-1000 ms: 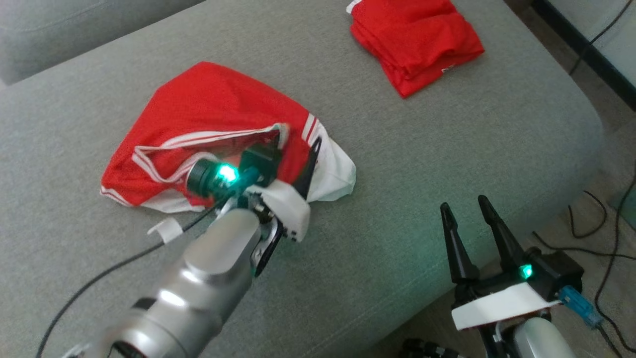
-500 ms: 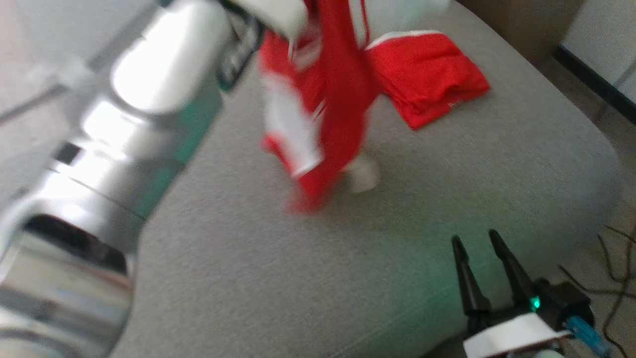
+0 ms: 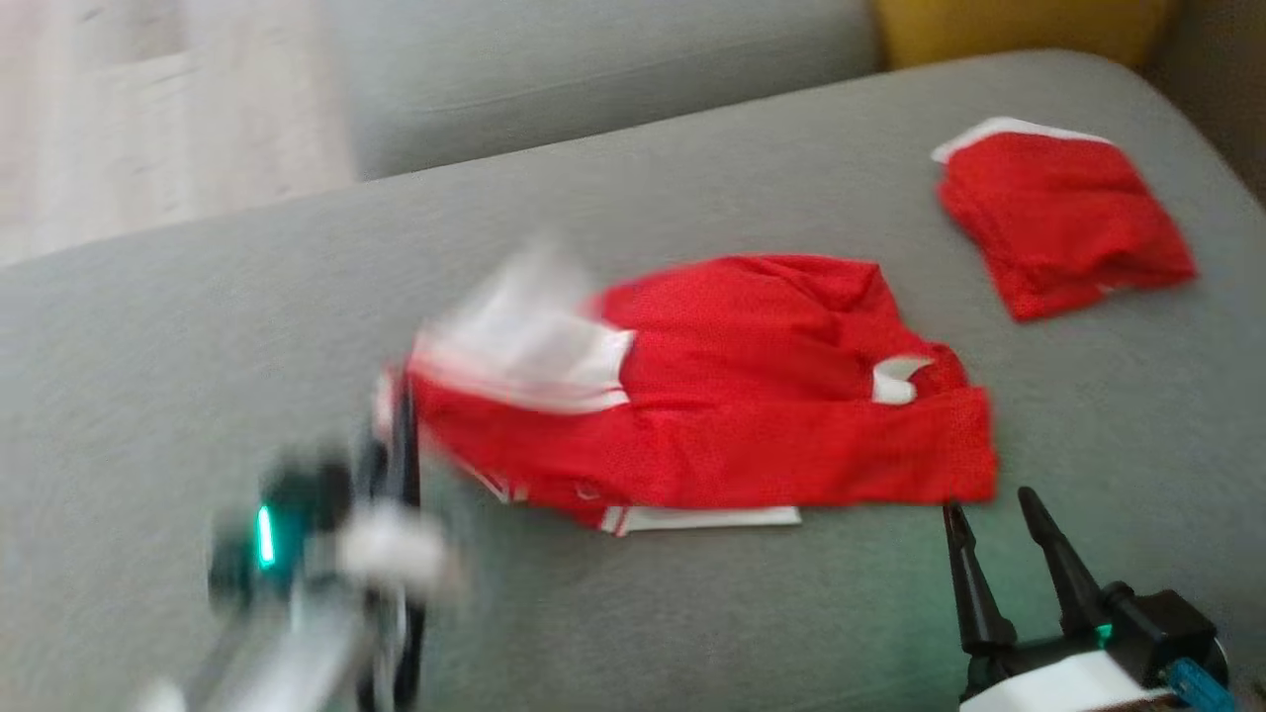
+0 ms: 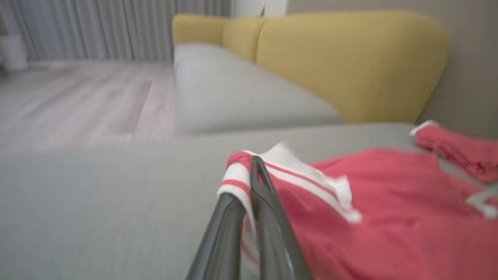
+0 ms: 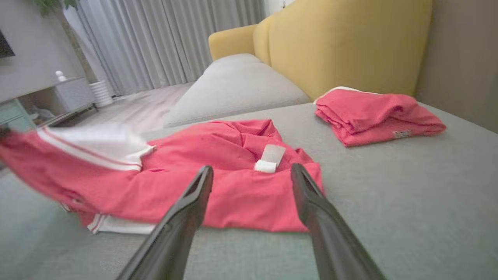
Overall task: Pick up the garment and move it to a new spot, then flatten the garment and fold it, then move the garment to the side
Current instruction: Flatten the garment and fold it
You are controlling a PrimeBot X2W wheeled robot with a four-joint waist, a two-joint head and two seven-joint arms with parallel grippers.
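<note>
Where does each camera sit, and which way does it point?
Head view: on the head, looking down at the grey sofa with the garment and folded pile; left tool lower left, right tool lower right.
Left wrist view: on the left wrist, facing along the seat toward the yellow backrest; its fingers shut on the garment's striped edge.
Right wrist view: on the right wrist, facing the garment between its open fingers.
Shared: all three show garment and pile.

I'm looking across a grey sofa seat (image 5: pixel 389 186) with mustard-yellow back cushions (image 5: pixel 342 46) behind it. Beyond, grey curtains (image 5: pixel 155 39) hang down to a pale wood floor (image 4: pixel 78 97) — a low cabinet (image 5: pixel 66 93) stands against the wall, in soft, even light.
</note>
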